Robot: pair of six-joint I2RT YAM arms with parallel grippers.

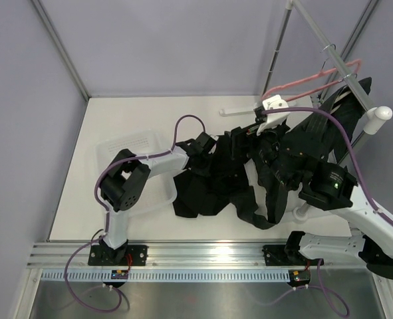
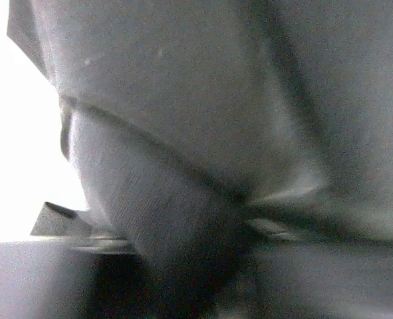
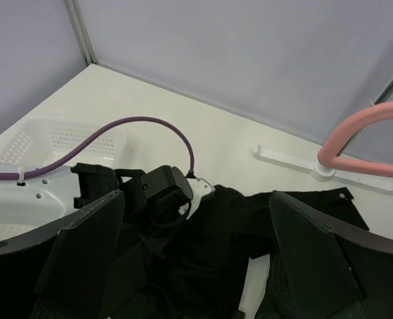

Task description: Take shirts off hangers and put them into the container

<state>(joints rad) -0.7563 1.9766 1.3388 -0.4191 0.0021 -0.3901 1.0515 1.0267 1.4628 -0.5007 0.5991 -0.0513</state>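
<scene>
Table (image 1: 116,119): white, with pale panels along its left, far and right edges.
Black shirt (image 1: 209,189): a crumpled heap in the middle of the table, trailing toward the near edge. It is off any hanger and lies outside the container, with its left edge just beside the container's right rim.
Second shirt (image 1: 346,106): dark, hanging from the rack at the far right corner, behind the right arm.
Container (image 1: 126,143): on the left half of the table, partly covered by the left arm.
Rack (image 1: 342,70): a grey pole slanting over the far right corner.
Pink hanger (image 1: 302,85): hooked on the rack pole, above the right end of the heap.
Left gripper (image 1: 206,146): down on the far-left part of the heap. Cloth fills its wrist view, so I cannot tell whether the jaws, slightly open and closing, hold fabric.
Right gripper (image 3: 196,226): jaws spread wide with nothing between them, above the right part of the heap and facing the left gripper.
</scene>
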